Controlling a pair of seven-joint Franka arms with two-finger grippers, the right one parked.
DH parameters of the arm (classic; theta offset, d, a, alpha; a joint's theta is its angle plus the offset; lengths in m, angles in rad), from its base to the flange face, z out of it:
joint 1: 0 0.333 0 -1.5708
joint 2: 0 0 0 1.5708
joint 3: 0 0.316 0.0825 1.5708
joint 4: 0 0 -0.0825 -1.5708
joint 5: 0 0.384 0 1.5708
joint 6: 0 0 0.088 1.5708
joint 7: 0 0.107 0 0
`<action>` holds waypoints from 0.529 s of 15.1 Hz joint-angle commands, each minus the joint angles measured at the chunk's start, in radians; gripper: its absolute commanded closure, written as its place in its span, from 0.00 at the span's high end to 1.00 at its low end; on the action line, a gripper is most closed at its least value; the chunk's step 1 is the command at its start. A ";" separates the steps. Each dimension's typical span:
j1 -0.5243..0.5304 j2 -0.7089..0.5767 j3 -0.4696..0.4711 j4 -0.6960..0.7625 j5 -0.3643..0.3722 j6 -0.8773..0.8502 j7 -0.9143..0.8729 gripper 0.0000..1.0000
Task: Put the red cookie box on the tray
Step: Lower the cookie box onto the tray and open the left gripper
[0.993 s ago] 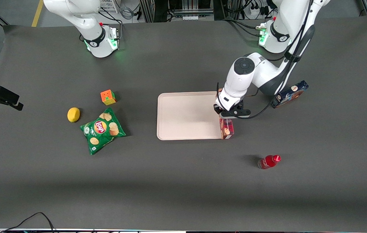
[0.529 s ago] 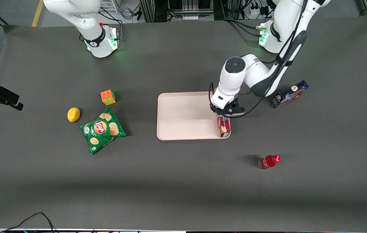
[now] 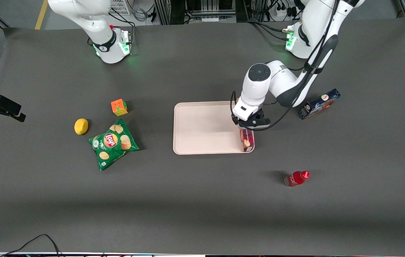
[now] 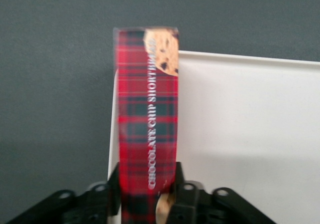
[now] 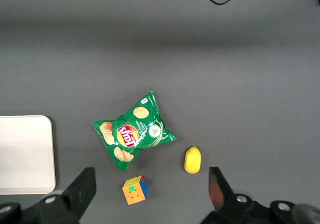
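The red cookie box [image 3: 247, 139] is a long tartan carton, and my left gripper [image 3: 248, 125] is shut on its end farther from the front camera. In the left wrist view the red cookie box [image 4: 147, 104] runs along the edge of the pale tray [image 4: 240, 134], part over the rim and part over the dark table. The black fingers [image 4: 178, 184] of the gripper [image 4: 147, 186] press both of its long sides. The tray [image 3: 202, 128] lies flat mid-table, and the box is at its edge toward the working arm's end. Whether the box rests on the rim I cannot tell.
A dark-blue cookie box [image 3: 319, 103] lies toward the working arm's end, and a small red bottle [image 3: 297, 178] stands nearer the front camera. Toward the parked arm's end are a green chips bag [image 3: 113, 144], a lemon [image 3: 81, 126] and a colour cube [image 3: 119, 107].
Over the last second the gripper carried the red cookie box a little toward the tray. In the last half second nothing moved.
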 commanded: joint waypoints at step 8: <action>-0.004 -0.064 0.044 0.164 -0.002 -0.171 0.040 1.00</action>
